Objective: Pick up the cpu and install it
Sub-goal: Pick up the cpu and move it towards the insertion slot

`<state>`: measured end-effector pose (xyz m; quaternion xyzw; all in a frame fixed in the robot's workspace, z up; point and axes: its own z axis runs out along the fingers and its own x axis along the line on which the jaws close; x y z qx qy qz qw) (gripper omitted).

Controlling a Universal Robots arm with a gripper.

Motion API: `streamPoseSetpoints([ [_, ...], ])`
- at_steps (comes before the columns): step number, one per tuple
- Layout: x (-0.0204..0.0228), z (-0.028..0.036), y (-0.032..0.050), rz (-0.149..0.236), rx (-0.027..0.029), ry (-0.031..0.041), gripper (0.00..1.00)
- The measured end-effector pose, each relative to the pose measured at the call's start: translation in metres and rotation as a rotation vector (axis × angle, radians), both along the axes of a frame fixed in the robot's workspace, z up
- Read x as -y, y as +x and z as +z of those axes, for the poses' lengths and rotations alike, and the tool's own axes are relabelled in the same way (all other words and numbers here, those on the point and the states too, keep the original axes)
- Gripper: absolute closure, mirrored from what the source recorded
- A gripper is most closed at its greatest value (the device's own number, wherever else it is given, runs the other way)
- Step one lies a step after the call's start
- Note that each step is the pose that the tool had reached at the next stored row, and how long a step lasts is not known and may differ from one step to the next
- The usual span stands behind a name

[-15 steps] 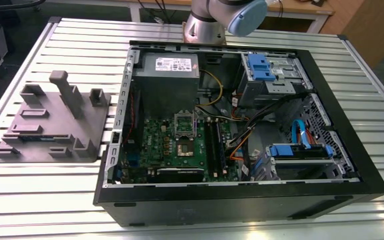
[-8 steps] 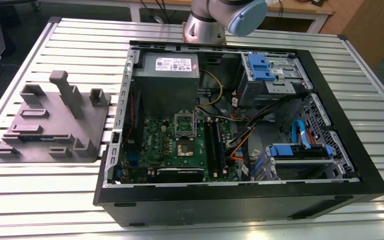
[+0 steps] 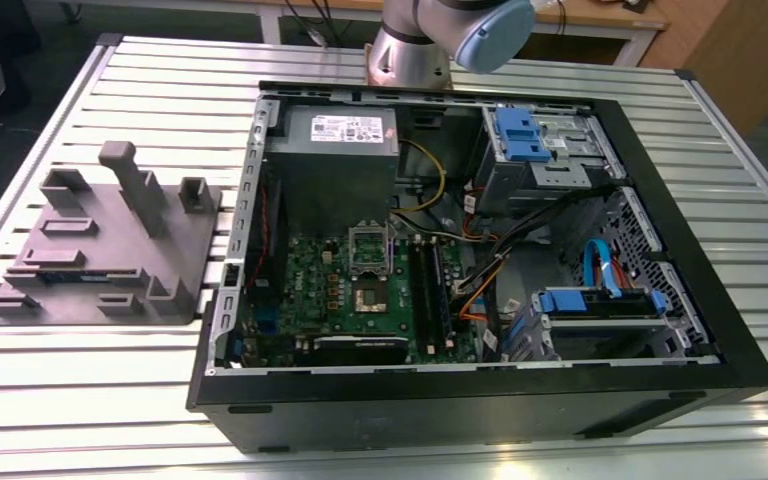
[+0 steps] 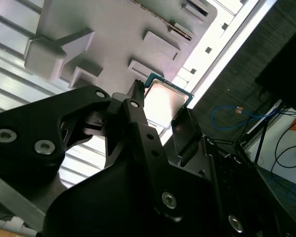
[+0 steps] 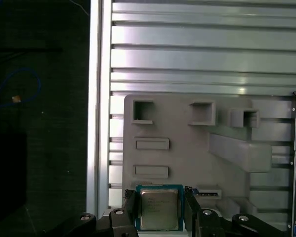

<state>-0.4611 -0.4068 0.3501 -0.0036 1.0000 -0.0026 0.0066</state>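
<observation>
Gripper (image 5: 159,200) closed on cpu (image 5: 159,210); fingers (image 5: 129,206) press two opposite edges. Cpu is held above the edge of grey fixture (image 5: 187,148), lifted. Open case (image 3: 491,405) beside fixture.

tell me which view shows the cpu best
The first wrist view: the cpu faces the camera squarely, silver top and green edge plain. The second wrist view shows it at a slant, partly behind the gripper. In the exterior view it is too small to tell.

Fixture block (image 3: 104,260) on table (image 3: 491,60) at the exterior view's left, computer case (image 3: 491,400) beside it, cpu (image 5: 159,210) clamped in pincer (image 5: 160,202)
</observation>
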Motion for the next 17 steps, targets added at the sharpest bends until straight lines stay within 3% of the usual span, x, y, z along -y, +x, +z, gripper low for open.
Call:
streamPoseSetpoints([
  [17, 0.0, 0.0182, 0.0, 0.0, 0.0, 0.0, 0.53],
])
